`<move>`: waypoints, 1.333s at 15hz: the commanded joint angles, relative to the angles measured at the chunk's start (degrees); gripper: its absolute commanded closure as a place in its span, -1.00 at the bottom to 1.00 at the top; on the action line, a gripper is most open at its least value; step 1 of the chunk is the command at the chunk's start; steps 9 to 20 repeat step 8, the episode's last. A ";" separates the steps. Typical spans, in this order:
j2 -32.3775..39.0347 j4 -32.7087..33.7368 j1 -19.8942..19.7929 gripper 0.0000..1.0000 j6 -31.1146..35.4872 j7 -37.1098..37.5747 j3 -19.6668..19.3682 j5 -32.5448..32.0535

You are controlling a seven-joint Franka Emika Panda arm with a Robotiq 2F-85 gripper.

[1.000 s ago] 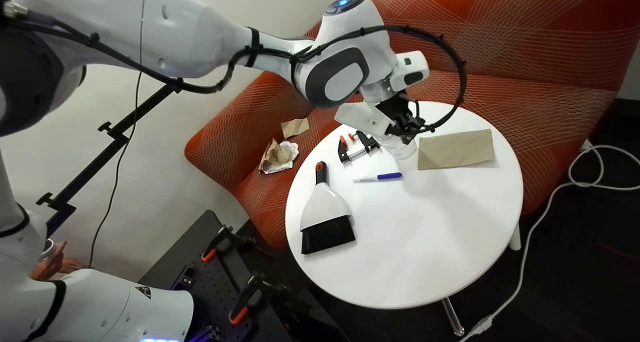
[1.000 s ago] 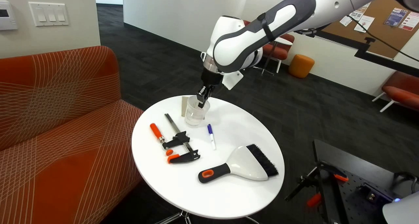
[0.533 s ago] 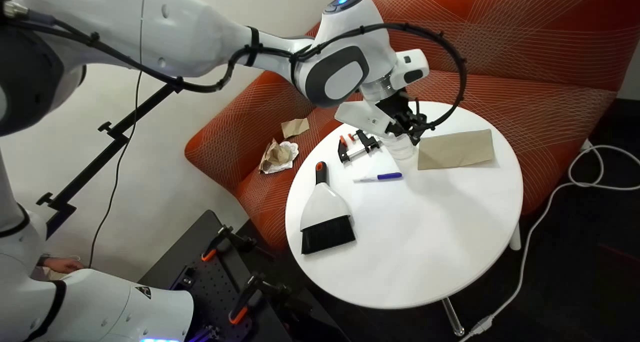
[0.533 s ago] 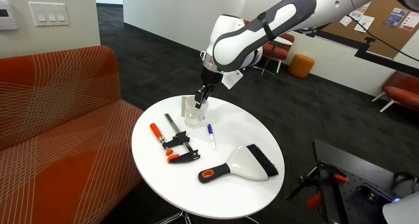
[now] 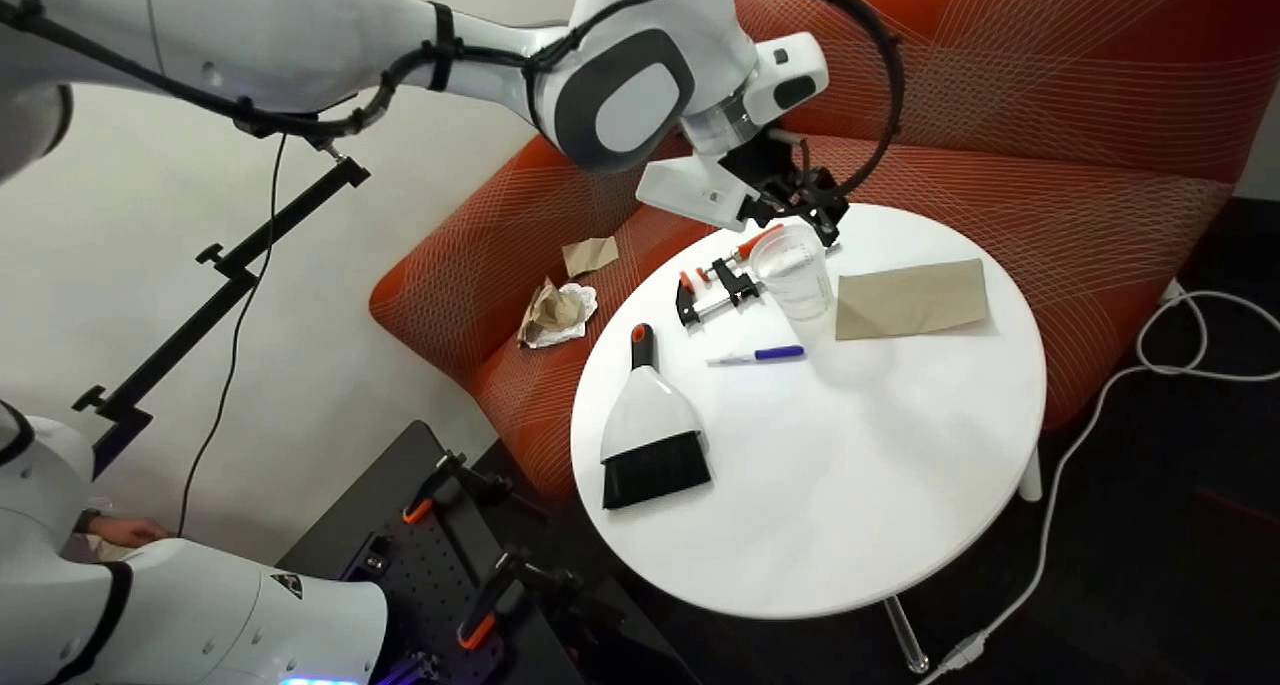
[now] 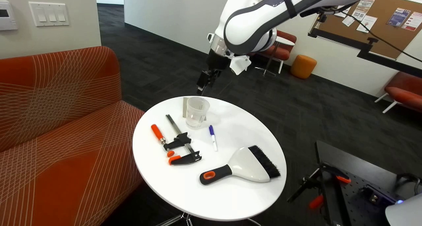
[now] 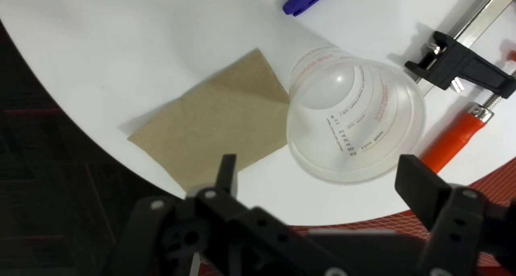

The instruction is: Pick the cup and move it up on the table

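Observation:
The cup [image 6: 196,112], translucent with printed measuring marks, stands upright on the round white table [image 6: 230,199]. In the wrist view I look down into the cup [image 7: 322,80] at an angle. My gripper [image 7: 318,159] is open, its dark fingers spread wide with nothing held between them; the cup's rim appears beyond and between the tips. In an exterior view the gripper [image 6: 202,84] hangs above the cup, apart from its rim. From another angle, the gripper [image 5: 793,223] is just behind the cup [image 5: 795,275], over the far part of the table [image 5: 850,515].
Brown paper [image 7: 225,115] lies beside the cup. On its opposite side is a clamp with an orange handle [image 7: 451,141]. A blue-capped marker [image 5: 760,355] and a white brush with black bristles [image 5: 655,435] rest on the table. A red-orange couch [image 5: 1050,165] borders the table.
The gripper was down at the cup's rim, with a finger reaching into the cup. It has spread its fingers and risen clear. The cup has stayed almost in place.

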 commanded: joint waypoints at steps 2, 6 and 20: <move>-9.11 -8.34 -0.96 -1.00 0.90 -1.34 0.87 1.35; -8.28 -6.56 0.04 -1.00 -0.10 -0.27 -0.29 0.64; -9.66 -7.95 0.10 -1.00 -0.10 -0.31 -0.36 0.70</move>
